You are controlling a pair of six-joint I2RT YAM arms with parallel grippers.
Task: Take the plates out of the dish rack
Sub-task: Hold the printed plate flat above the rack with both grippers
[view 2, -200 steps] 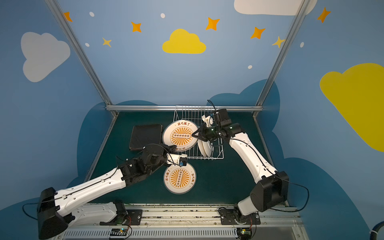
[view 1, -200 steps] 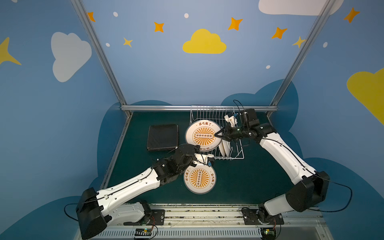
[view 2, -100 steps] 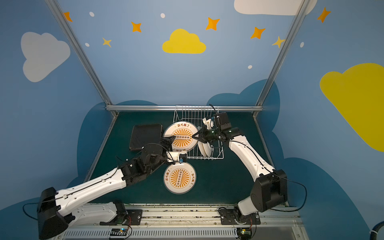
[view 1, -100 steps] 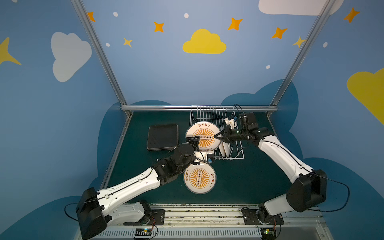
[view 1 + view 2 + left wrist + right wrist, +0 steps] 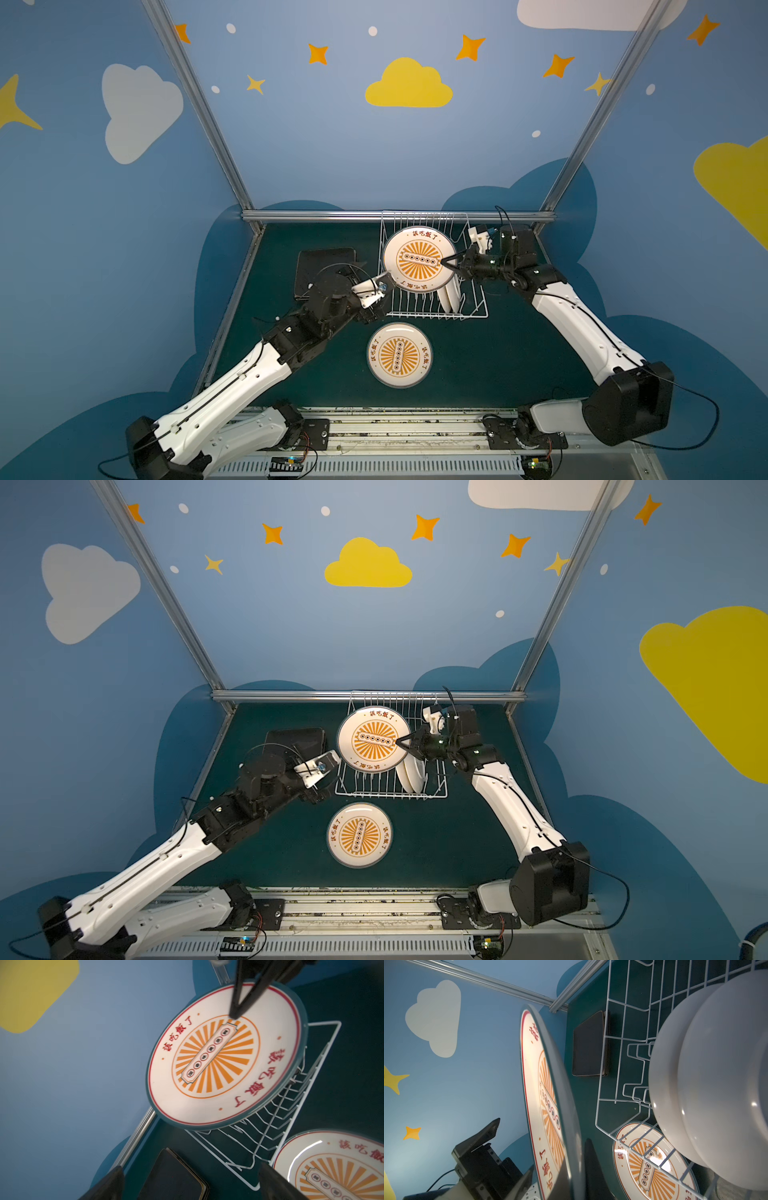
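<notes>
Moved: left gripper (image 5: 191, 1167), jaws now spread wide, off the freed plate (image 5: 399, 355) at lower centre.
Right gripper (image 5: 446, 262): pinching raised plate (image 5: 417, 257) over rack (image 5: 436, 316).
Remaining: two plates (image 5: 451, 297) racked; unloading looks halfway at most.

We find bare table (image 5: 498, 365) toward its right front corner. Over the dish rack (image 5: 432, 316), the raised plate (image 5: 417, 259) covers the left half; two upright plates (image 5: 451, 296) fill the right.
</notes>
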